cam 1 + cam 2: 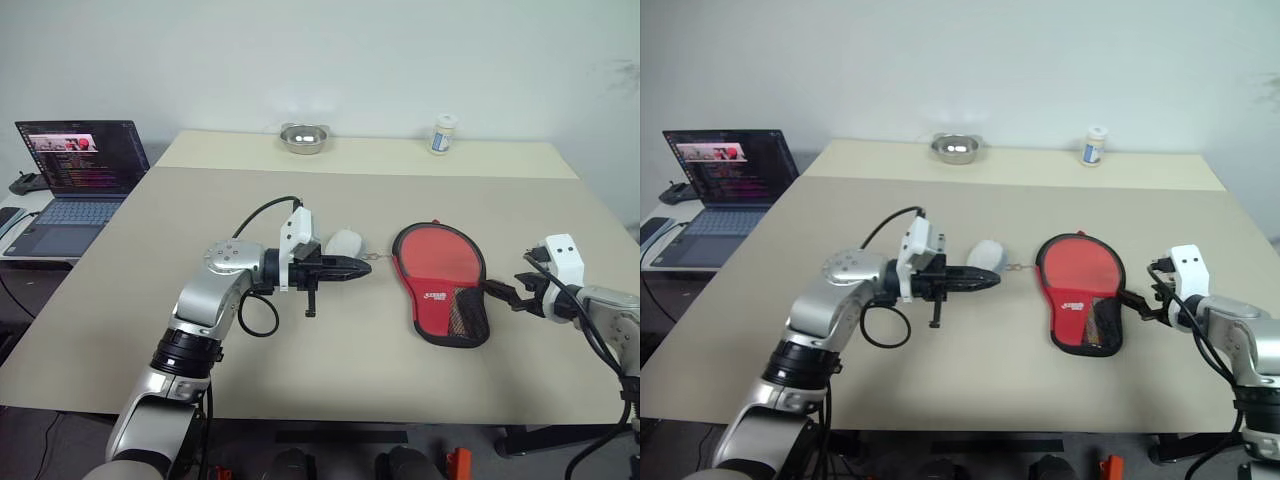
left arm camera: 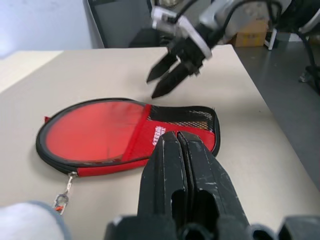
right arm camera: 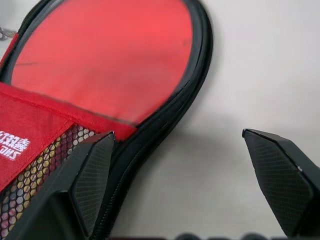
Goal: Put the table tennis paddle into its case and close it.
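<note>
The red case lies flat at table centre, zip pull toward nine o'clock. The left gripper, pinched shut on nothing, points at it from nine o'clock. The right wrist view reveals the right gripper spread wide, one fingertip over the case's mesh pocket, at the case's three o'clock edge.

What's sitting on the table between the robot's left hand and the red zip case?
In the left eye view, a small white rounded object and the zipper's metal pull chain lie between the shut left hand and the red paddle-shaped fabric case.
</note>
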